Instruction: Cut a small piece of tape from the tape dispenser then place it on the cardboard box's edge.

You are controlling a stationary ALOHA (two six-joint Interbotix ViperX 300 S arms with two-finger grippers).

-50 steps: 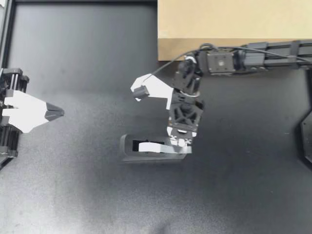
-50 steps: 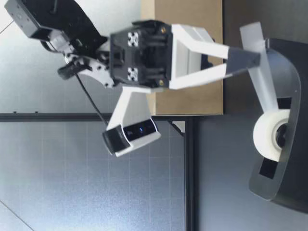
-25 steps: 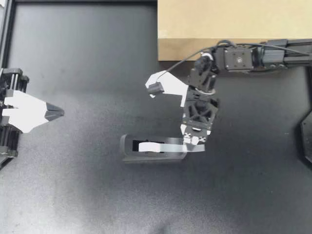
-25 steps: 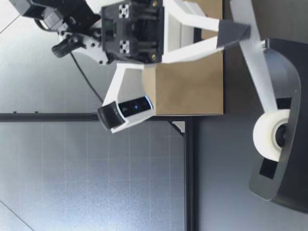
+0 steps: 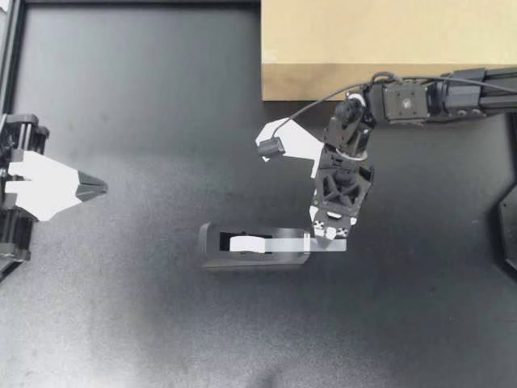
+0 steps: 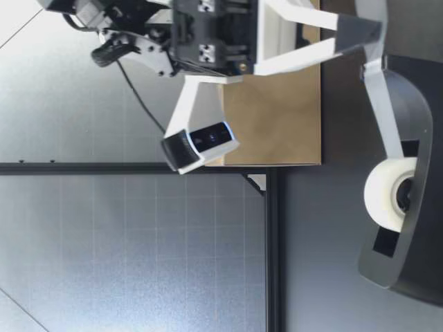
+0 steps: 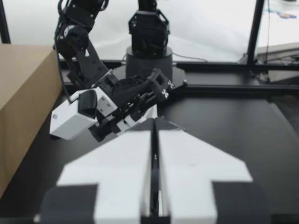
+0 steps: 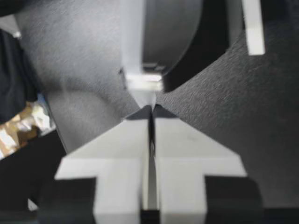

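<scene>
A black tape dispenser [image 5: 254,247] with a white roll [image 5: 242,242] lies mid-table. A pale tape strip [image 5: 319,242] runs from it to the right. My right gripper [image 5: 327,235] points down over the strip's free end and is shut on it. In the low view my right gripper [image 6: 371,32] holds the strip [image 6: 384,117] taut just above the dispenser [image 6: 408,235]. In the right wrist view the gripper [image 8: 152,108] pinches the strip [image 8: 136,51]. The cardboard box [image 5: 388,40] stands at the back right. My left gripper [image 5: 98,187] rests shut at the left edge, holding nothing.
The box's front edge [image 5: 323,81] lies just behind my right arm's wrist. In the left wrist view, my right arm [image 7: 117,100] shows ahead of my left gripper [image 7: 155,122], with the box [image 7: 23,93] beside it. A black frame rail [image 5: 137,3] borders the table's back.
My right gripper has moved to the right, away from the dispenser, drawing the tape strip out longer. The left arm has not moved.
</scene>
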